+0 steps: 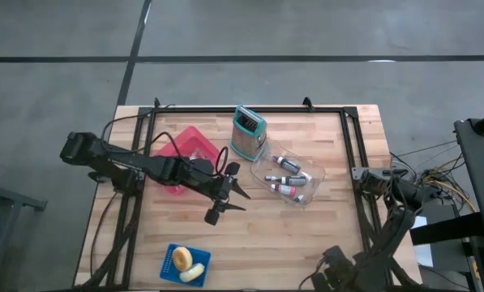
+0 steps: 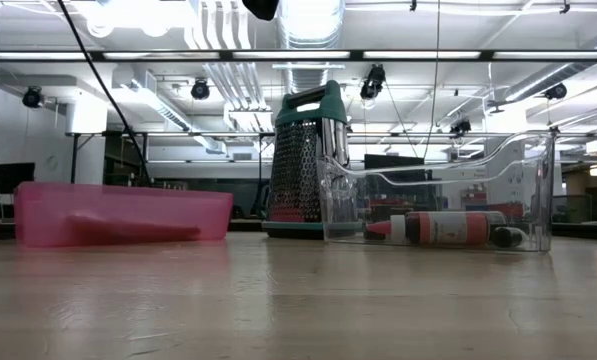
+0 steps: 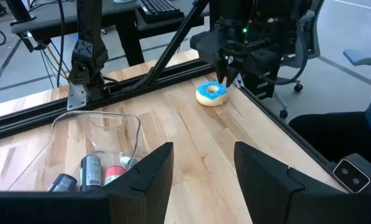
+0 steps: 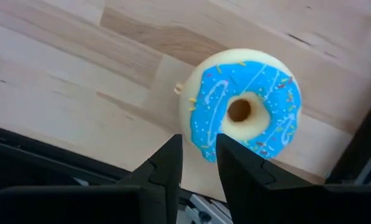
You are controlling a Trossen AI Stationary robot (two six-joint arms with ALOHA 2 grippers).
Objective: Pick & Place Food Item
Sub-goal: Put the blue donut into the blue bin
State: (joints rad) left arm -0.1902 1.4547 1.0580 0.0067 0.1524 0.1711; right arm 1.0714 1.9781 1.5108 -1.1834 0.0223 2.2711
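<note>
A blue-iced donut (image 4: pixel 244 112) is seen lying on the wooden table (image 3: pixel 197 137) near its edge rail. The right gripper (image 4: pixel 198 163) is held just above it, fingers narrowly parted, apparently not touching. The left gripper (image 3: pixel 202 171) is held open over mid-table.

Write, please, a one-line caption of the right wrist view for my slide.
Right gripper hovers above a blue-frosted doughnut lying on the wooden table, fingers slightly apart.

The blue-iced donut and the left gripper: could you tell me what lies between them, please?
Only bare wooden table, as the left wrist view shows; the clear plastic bin sits off to the side of the stretch from the left gripper to the blue-iced donut.
</note>
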